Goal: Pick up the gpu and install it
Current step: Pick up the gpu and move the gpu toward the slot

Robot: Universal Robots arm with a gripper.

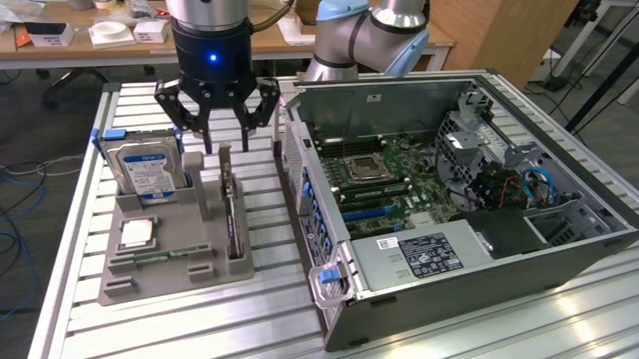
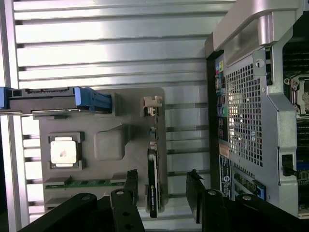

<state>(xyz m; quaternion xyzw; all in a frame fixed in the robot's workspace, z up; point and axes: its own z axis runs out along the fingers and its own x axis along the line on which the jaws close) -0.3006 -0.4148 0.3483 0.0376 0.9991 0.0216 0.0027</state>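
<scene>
I am holding the gripper (image 1: 227,146) with its jaws spread wide and nothing between them. It is hanging above the gpu side of the gray holder (image 1: 150,288).

The gpu (image 1: 232,209) is standing on edge in a slot along the side of the holder that faces the computer case (image 1: 469,209). Its long axis is running down the length of the holder, from the far end toward the near end.

In the wrist view, the gpu (image 2: 153,164) is showing edge-on between my two fingers (image 2: 130,186). It is sitting closer to one finger than the other, so I am judging the jaws to be off-centre across its thin dimension.

Adjacent items:
- The hard drive (image 1: 145,168) is standing upright to the exterior view's left of the card.
- The processor (image 1: 137,233) and memory stick (image 1: 160,256) are lying nearer the front.
- The case wall is standing close on the exterior view's right, limiting side clearance.
</scene>
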